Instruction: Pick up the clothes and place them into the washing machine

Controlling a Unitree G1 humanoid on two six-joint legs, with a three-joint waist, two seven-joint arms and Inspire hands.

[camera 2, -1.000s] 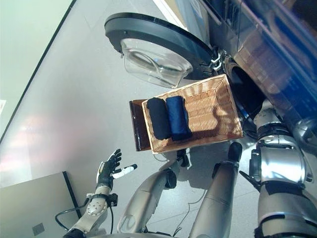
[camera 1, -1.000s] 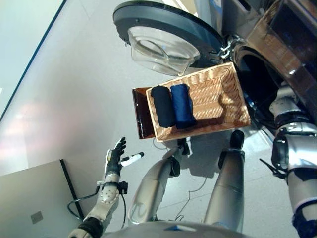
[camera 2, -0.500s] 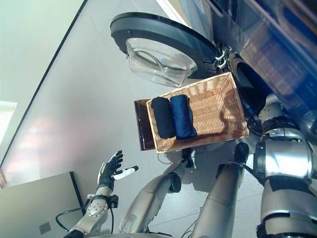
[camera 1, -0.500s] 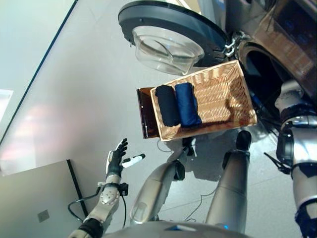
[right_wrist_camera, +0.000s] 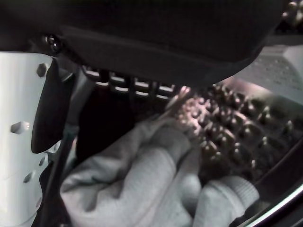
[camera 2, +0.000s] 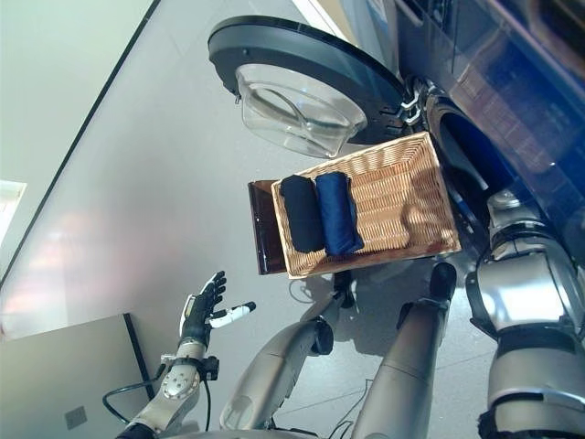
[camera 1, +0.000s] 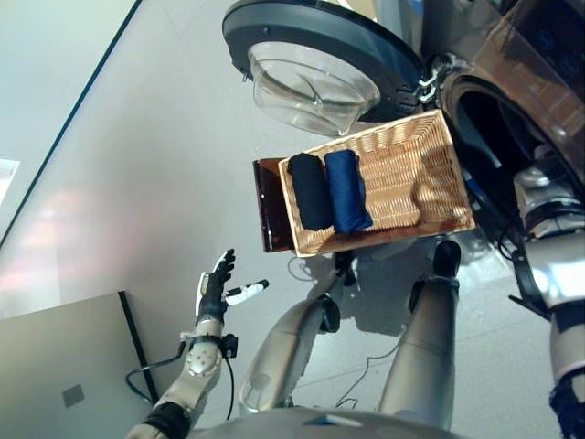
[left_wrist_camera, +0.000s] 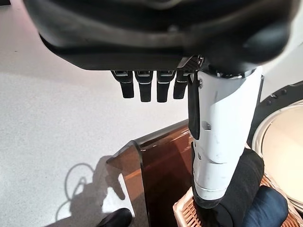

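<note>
Right hand (right_wrist_camera: 142,42), fingers apparently straight, hovers over a soft, light grey garment (right_wrist_camera: 142,189) in the drum, best pinched at a fold.

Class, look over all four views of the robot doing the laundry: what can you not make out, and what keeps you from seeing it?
- Right hand: absent from both eye views, reaching into the washing machine.
- Right wrist view: hand over a grey garment; its grip is unclear.
- Drum interior: dark in the eye views.
- Wicker basket: the black roll and blue roll stay rolled, type unknown.
</note>
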